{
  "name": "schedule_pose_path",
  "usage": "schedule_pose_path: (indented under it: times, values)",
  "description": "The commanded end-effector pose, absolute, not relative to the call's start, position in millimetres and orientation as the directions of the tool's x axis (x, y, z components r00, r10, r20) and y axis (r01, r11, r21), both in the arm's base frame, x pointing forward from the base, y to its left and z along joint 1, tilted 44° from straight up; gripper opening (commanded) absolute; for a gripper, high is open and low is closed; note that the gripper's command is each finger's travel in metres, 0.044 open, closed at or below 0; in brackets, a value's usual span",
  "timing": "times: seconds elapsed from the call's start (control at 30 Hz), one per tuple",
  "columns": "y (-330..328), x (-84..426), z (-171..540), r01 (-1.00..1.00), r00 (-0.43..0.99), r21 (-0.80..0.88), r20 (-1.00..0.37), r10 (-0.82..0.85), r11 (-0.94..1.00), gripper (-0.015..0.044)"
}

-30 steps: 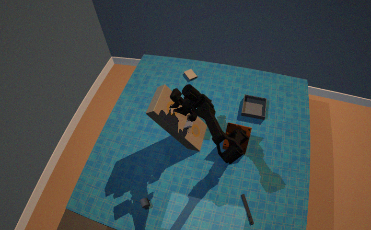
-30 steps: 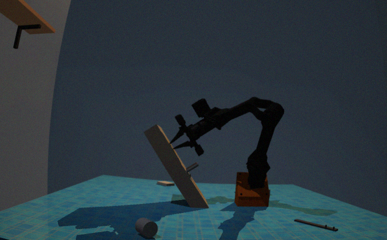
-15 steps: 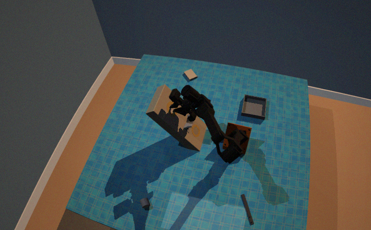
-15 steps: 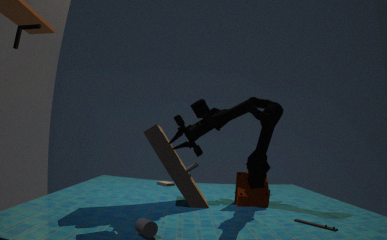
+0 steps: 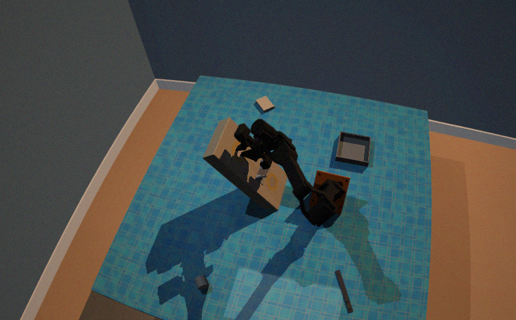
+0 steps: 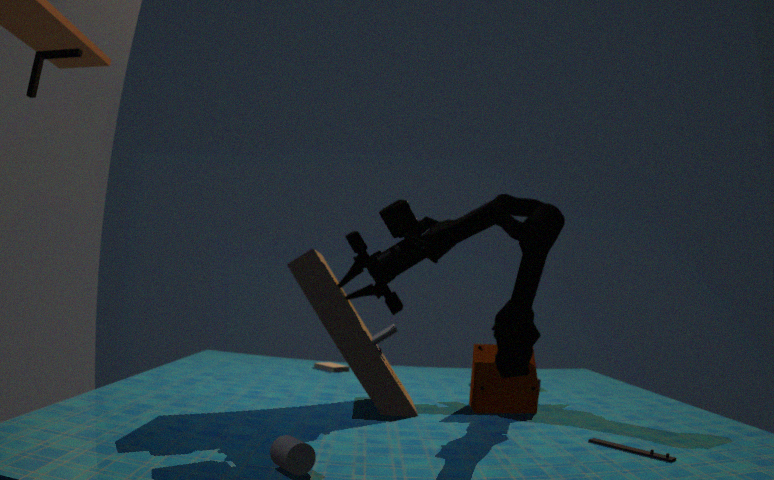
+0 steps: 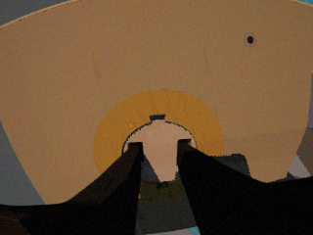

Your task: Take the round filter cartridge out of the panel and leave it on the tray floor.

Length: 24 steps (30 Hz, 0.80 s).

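1. The gripper (image 7: pixel 159 145) is narrowly parted and grips nothing; its dark fingers meet the face of the cartridge (image 7: pixel 158 136) at either side
2. The cartridge sits in its orange ring (image 7: pixel 111 137) on the tilted panel (image 7: pixel 78 59) (well left of the tray (image 5: pixel 354 136))
3. Whether the tips enter the side slots cannot be told
4. From the top, the arm covers the cartridge and shadow hides the panel's near half
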<state>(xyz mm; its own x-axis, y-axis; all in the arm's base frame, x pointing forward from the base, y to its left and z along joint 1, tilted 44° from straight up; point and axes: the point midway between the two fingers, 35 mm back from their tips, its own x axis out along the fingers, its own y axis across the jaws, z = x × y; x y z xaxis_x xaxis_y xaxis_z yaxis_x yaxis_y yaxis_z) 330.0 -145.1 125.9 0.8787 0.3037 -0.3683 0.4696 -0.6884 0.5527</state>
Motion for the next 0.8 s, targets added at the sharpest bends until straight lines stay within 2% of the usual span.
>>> schedule_pose_path:
  times: [0.0, 0.53, 0.77]
  values:
    - [-143.1, 333.3, 124.1, 0.472, 0.877, 0.551, -0.373, 0.303, -0.688, 0.0113]
    - [-142.0, 336.3, 122.9, 0.472, 0.877, 0.551, -0.373, 0.303, -0.688, 0.0113]
    - [-145.2, 331.6, 125.2, 0.467, 0.880, 0.551, -0.365, 0.303, -0.692, 0.0066]
